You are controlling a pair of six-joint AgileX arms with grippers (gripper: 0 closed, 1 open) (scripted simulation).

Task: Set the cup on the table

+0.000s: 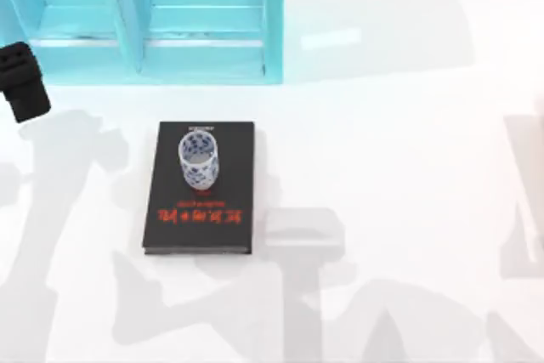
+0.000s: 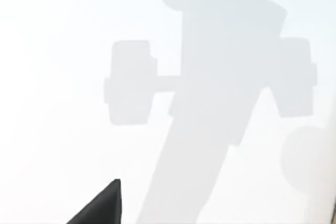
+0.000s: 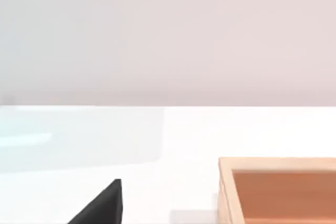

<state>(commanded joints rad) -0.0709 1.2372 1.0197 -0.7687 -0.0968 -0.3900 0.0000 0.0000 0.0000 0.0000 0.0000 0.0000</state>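
Observation:
The cup point(image 1: 199, 159), small, white with a blue pattern, stands upright on the upper half of a black book point(image 1: 201, 189) with red lettering. The book lies flat on the glossy white table point(image 1: 399, 167), left of centre. My left gripper point(image 1: 24, 82) is a black block at the far left edge of the top view, well away from the cup and level with the shelf's front. A black wedge of it point(image 2: 102, 208) hangs over bare table in the left wrist view. A black part of my right gripper point(image 3: 102, 205) shows in the right wrist view, over white table. Nothing holds the cup.
A translucent cyan shelf unit point(image 1: 144, 14) stands along the back left of the table, just behind the book. A wooden open box point(image 3: 278, 187) sits on the table close to my right gripper. Grey arm shadows fall across the tabletop.

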